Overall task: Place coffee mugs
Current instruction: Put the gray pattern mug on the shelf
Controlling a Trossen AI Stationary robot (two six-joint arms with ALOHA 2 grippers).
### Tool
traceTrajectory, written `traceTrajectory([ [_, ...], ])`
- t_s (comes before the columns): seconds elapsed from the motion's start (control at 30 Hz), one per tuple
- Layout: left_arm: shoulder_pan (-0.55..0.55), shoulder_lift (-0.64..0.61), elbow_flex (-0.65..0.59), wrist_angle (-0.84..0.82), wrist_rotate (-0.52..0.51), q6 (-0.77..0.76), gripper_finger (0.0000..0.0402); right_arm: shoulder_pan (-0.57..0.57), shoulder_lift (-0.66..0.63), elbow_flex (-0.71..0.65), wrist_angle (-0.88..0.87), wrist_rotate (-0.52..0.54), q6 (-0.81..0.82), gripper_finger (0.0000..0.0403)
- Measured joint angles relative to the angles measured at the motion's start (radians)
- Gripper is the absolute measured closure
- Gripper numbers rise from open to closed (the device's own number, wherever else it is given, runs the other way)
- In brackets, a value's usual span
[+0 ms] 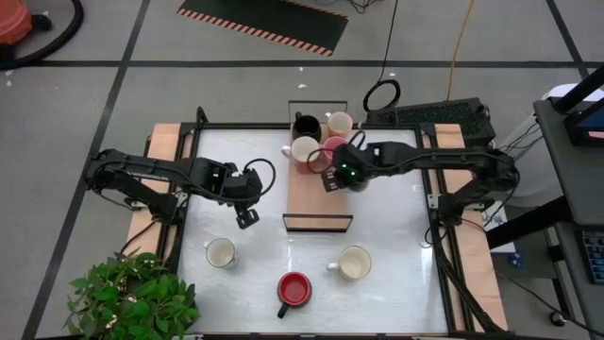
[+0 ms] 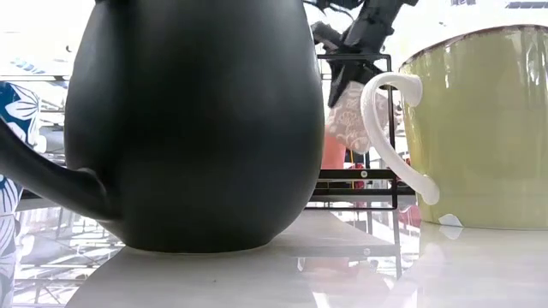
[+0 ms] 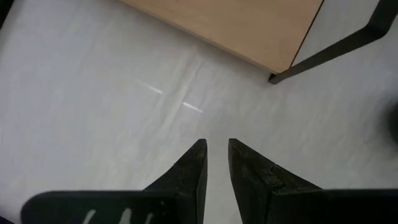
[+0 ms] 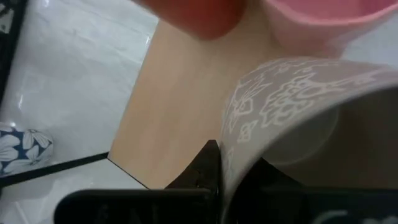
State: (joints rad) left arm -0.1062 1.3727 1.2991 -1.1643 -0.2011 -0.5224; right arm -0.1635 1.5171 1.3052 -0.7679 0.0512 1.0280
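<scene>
A long wooden tray (image 1: 319,203) carries a black mug (image 1: 306,125), two cream mugs (image 1: 340,122) (image 1: 304,149) and a pink mug (image 1: 333,148) at its far end. My right gripper (image 1: 332,177) is over the tray beside the pink mug, shut on a grey patterned mug (image 2: 347,115). On the table near the front stand a cream mug with a blue-flowered outside (image 1: 221,253), a red-lined dark mug (image 1: 294,289) and another cream mug (image 1: 355,263). My left gripper (image 1: 247,218) hovers left of the tray, part open and holding nothing. My right gripper (image 4: 227,163) pinches the grey mug's wall (image 4: 242,152) at its rim. One finger (image 4: 208,163) is outside; the other is hidden behind the wall. The fingers come slanting down from the right. The mug hangs below them, over the tray's board, close to the pink mug (image 4: 323,18).
The tray's black wire frame (image 1: 319,223) stands up at its near end and shows in the left wrist view (image 3: 348,43). A potted plant (image 1: 127,297) sits at the table's near left corner. Bare table lies between the tray and the three front mugs.
</scene>
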Motion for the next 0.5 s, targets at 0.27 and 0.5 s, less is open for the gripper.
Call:
traceTrajectory([
  [0.27, -0.017, 0.0, 0.0, -0.01, 0.001, 0.017, 0.033, -0.006, 0.059, 0.0, 0.035, 0.003, 0.005, 0.0388],
  [0.5, -0.021, 0.0, 0.0, -0.014, 0.001, 0.023, 0.033, -0.017, 0.114, 0.0, 0.119, 0.003, -0.02, 0.0389],
])
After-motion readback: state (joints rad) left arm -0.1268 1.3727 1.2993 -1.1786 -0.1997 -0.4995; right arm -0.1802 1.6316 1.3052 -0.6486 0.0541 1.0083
